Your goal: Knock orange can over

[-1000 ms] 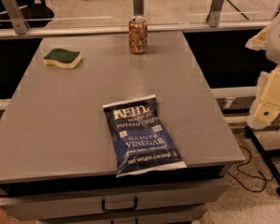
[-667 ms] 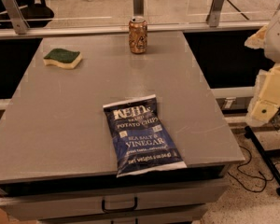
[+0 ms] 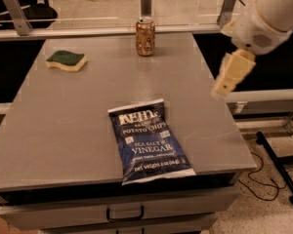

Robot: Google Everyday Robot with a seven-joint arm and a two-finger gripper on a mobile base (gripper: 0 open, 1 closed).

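Note:
The orange can (image 3: 145,37) stands upright near the far edge of the grey table (image 3: 78,116), orange-brown with a silver rim. My gripper (image 3: 223,87) hangs from the white arm at the right, above the table's right edge, pointing down and to the left. It is well to the right of the can and nearer the camera, touching nothing.
A blue chip bag (image 3: 147,141) lies flat near the table's front edge. A green and yellow sponge (image 3: 66,61) lies at the far left. Metal posts and a rail (image 3: 88,31) run behind the table. Cables lie on the floor at the right.
The arm and gripper have swung left and inward from the far right edge of view to above the table's right edge. The can, bag and sponge have not moved.

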